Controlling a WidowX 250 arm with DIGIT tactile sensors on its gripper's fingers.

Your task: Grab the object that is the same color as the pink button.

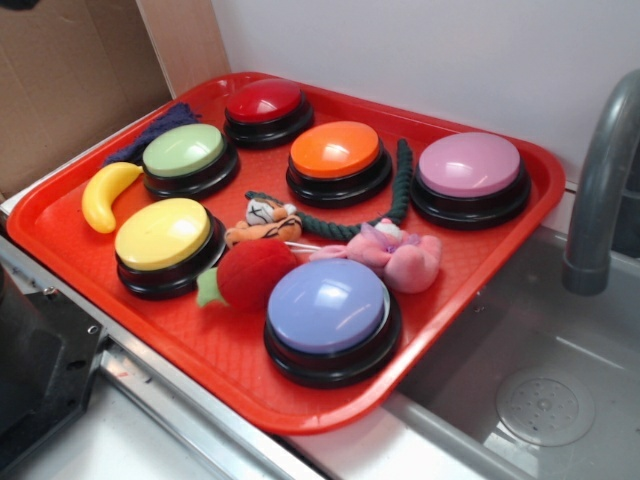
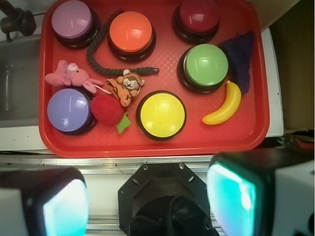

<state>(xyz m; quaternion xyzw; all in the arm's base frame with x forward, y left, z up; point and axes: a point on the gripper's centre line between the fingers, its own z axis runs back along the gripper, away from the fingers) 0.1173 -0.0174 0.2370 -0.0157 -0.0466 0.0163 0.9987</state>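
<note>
Step in hand: approach, nothing grasped yet. Gripper (image 2: 147,201) high above near edge of red tray (image 2: 157,145), fingers wide apart, empty. Target: pink plush toy (image 1: 395,255), matching pink button (image 1: 470,165) in colour. Toy lies on tray floor between pink button and lavender-blue button (image 1: 327,305), touching the latter's rim; strawberry plush (image 1: 255,272) and tiger plush (image 1: 262,222) just beside. In wrist view toy sits far left, well apart from gripper. Next move likely: travel toward toy, descend, straddle body, avoid neighbouring plush and green rope (image 1: 375,215).
</note>
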